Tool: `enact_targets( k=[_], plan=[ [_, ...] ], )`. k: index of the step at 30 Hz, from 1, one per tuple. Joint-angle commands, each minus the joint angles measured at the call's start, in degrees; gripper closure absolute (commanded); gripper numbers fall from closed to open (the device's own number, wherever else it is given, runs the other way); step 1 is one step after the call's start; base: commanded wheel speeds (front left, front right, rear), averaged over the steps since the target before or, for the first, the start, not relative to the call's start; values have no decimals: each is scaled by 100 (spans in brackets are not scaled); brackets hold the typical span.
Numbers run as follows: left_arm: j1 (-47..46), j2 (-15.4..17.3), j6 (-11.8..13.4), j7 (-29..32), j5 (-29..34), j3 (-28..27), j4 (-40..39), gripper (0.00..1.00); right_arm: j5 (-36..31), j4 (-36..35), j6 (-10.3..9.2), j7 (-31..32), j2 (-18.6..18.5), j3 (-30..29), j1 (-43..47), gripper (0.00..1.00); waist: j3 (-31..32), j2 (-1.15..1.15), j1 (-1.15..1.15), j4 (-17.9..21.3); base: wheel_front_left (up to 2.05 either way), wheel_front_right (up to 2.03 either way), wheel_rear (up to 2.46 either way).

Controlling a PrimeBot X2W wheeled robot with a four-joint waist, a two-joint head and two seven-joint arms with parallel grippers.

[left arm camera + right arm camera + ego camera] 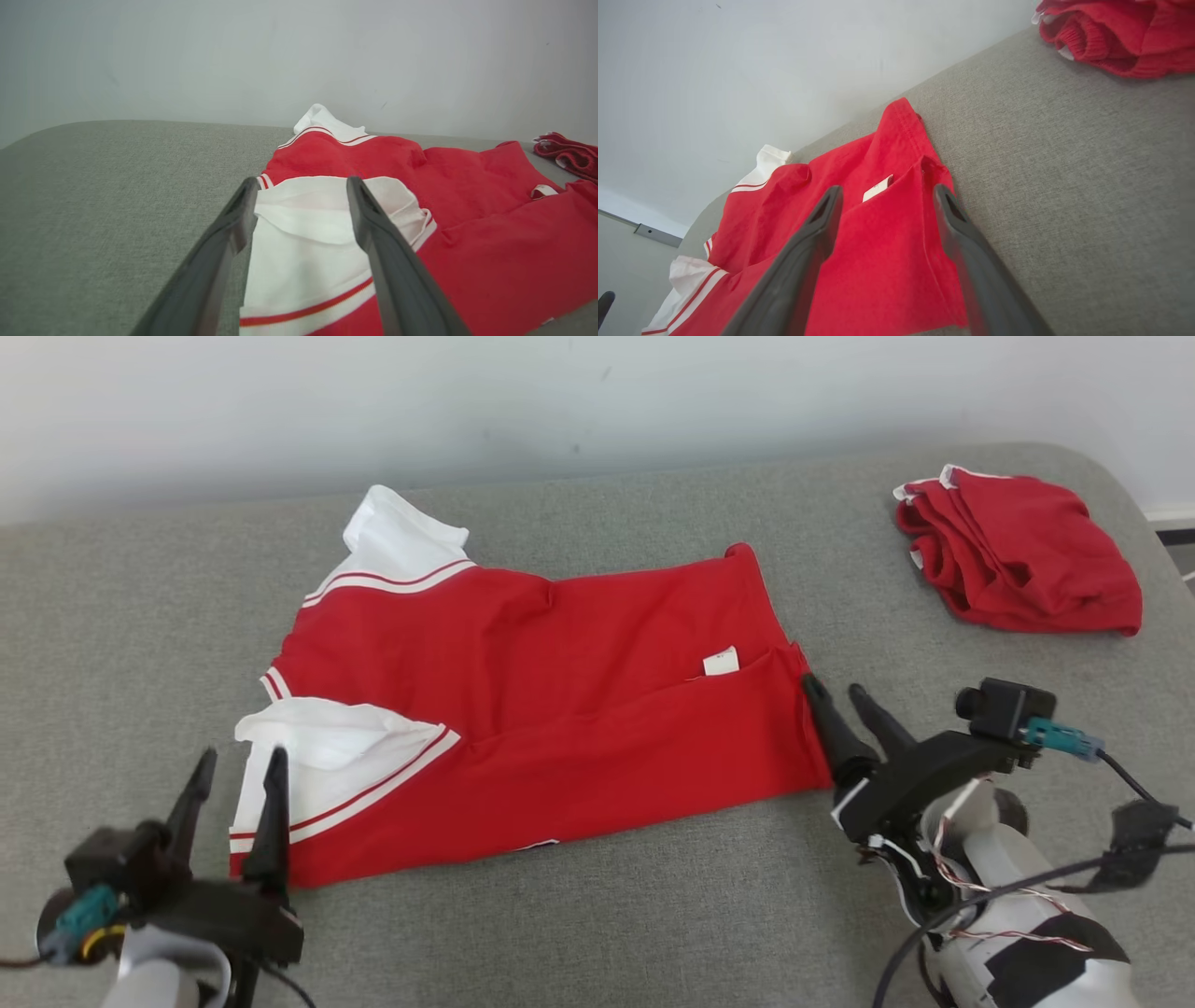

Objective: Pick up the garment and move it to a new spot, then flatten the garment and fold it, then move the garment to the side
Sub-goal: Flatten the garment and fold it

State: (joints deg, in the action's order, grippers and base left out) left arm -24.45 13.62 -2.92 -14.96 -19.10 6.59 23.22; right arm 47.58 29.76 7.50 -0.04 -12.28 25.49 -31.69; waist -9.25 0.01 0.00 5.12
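Observation:
The garment [560, 709] is a red shirt with white, red-striped sleeves, lying folded lengthwise on the grey surface, also seen in the left wrist view [467, 224] and the right wrist view [878, 242]. A small white label [721, 661] shows near its right end. My left gripper [241, 765] is open at the near white sleeve [303, 233], fingers spread above it. My right gripper [836, 689] is open at the shirt's right hem, its fingers apart with nothing between them.
A second red garment [1022, 555] lies bunched at the far right of the grey padded table [653, 915], also seen in the right wrist view [1125, 32]. A pale wall runs behind the table. Cables hang from my right arm [1008, 887].

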Motion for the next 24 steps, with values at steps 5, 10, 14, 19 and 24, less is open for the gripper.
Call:
enact_targets(
  k=[5, 10, 14, 19, 24],
  plan=[
    [503, -129, 3, -30, 126, -180, -285, 0, -98, 25, -3, -257, -271, 164, 179, 0, 85, -1, 0, -62, 0, 0, 0],
    [861, -271, -19, -29, 218, -297, -415, 0, -150, 68, -3, -412, -392, 259, 306, 0, 86, -1, 0, -96, 0, 0, 0],
    [1043, -361, -52, -28, 257, -380, -359, 0, -301, 171, -3, -519, -448, 343, 322, 0, 27, -1, 0, -104, 0, 0, 0],
    [1028, -416, -86, -27, 318, -499, -157, 0, -604, 371, -3, -639, -460, 465, 219, 0, -84, -1, 0, -110, 0, 0, 0],
    [938, -494, -147, -28, 440, -657, 5, 0, -844, 618, -3, -761, -385, 531, 136, 0, -171, -1, 0, -115, 0, 0, 0]
  ],
)
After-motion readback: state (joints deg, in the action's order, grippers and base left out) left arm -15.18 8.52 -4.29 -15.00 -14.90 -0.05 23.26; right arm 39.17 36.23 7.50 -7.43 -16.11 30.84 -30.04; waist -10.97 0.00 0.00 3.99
